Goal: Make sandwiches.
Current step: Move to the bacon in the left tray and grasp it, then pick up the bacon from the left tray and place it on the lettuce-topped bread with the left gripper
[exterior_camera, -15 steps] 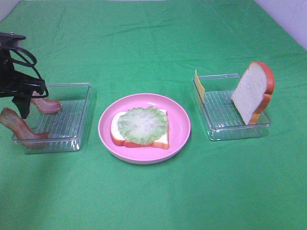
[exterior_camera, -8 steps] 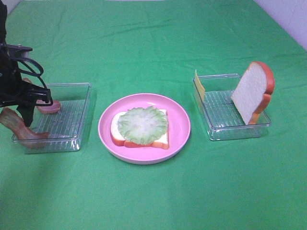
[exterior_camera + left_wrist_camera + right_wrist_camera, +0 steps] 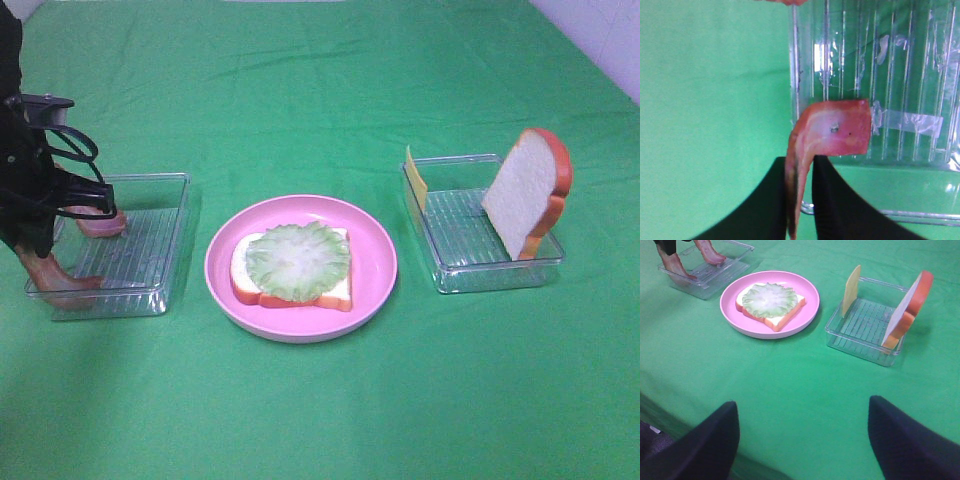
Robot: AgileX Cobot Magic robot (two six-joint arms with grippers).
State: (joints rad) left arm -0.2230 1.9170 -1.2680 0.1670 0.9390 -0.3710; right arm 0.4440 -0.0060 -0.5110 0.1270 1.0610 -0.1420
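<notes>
From the high camera, the green-covered desk carried two clear trays, one pink plate, two bread slices, one lettuce leaf, two bacon strips and one cheese slice. The flat bread slice lay on the plate under the lettuce leaf. The standing bread slice leaned on edge in the right tray, rounded top upward. The cheese slice stood upright against that tray's left wall. At the left tray, the left fingers pinched the near bacon strip, whose long axis rose from the tray floor. The far bacon strip lay behind it.

In the left wrist view, the left fingers were closed on the near bacon strip. Its gripped end was turned on edge and its other end lay flat on the ribbed tray floor.

In the right wrist view, the right fingers stood wide apart, holding nothing, above bare cloth.
</notes>
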